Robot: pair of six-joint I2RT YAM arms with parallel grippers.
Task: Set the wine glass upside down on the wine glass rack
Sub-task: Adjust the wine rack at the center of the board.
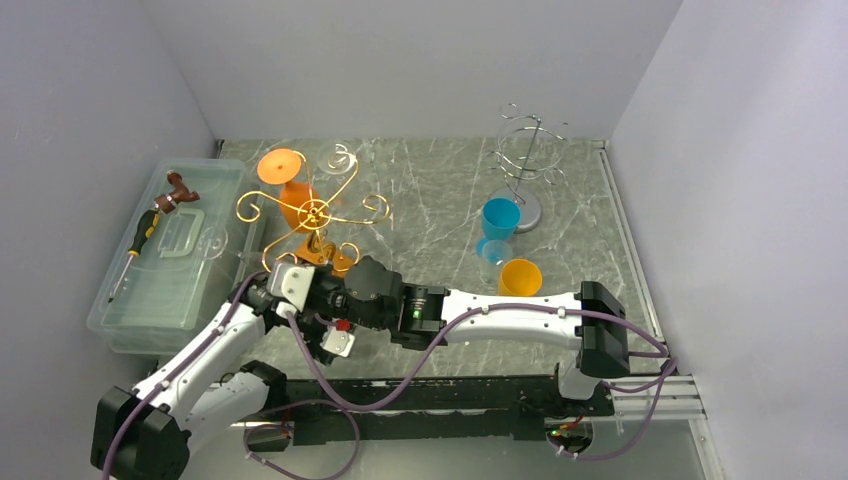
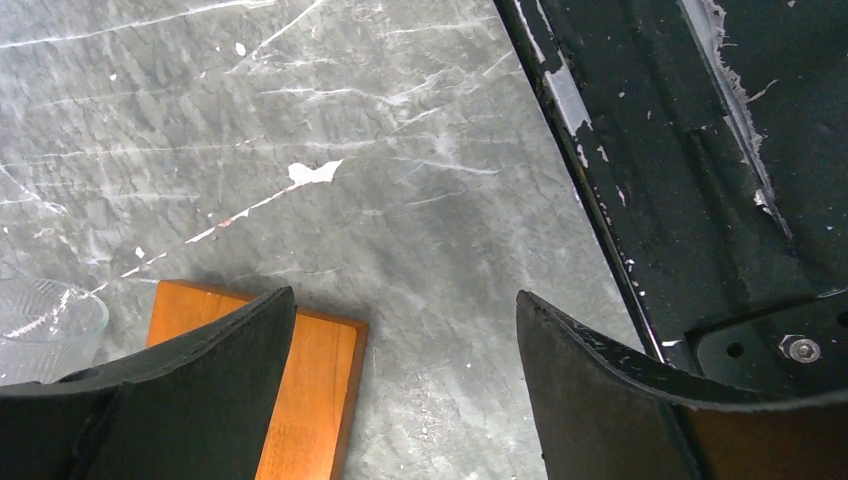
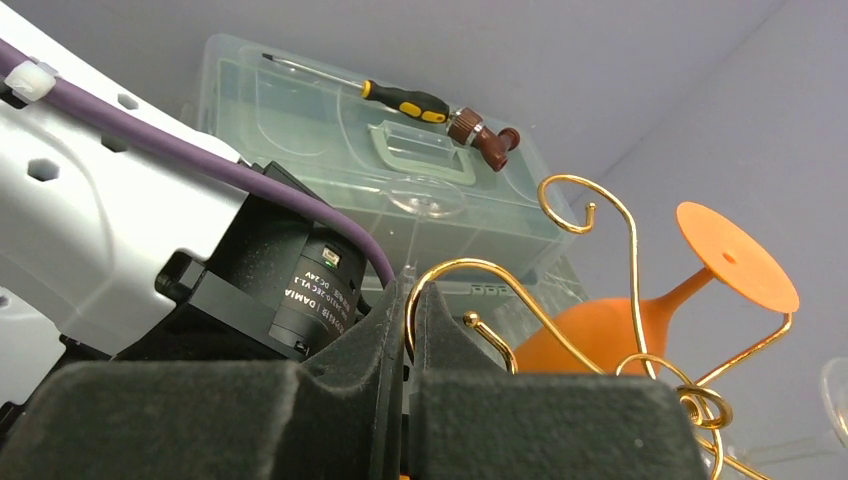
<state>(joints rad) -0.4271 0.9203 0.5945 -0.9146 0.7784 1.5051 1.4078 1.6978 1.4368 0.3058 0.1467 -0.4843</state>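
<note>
Wine glass [image 1: 288, 192], orange, is seen upside down at the gold wine glass rack [image 1: 315, 213] on the left side of the table [image 1: 430, 200], its round foot uppermost and its bowl hanging low among the curled wire arms. The right gripper [image 3: 405, 305] is clenched on one of those gold arms at the rack's near side, the wire pinched between the foam pads [image 3: 450, 340]. The left gripper [image 2: 405, 300] is spread wide with nothing between its jaws, pointed down at the marble just near of the rack; a corner of the rack's wooden block [image 2: 320, 370] is seen under one finger, and a clear glass [image 2: 50, 320] beside it. Left of the rack, a clear plastic box [image 1: 150, 290] is seen against the wall, a yellow-handled screwdriver [image 1: 140, 245] lying on its lid.
</note>
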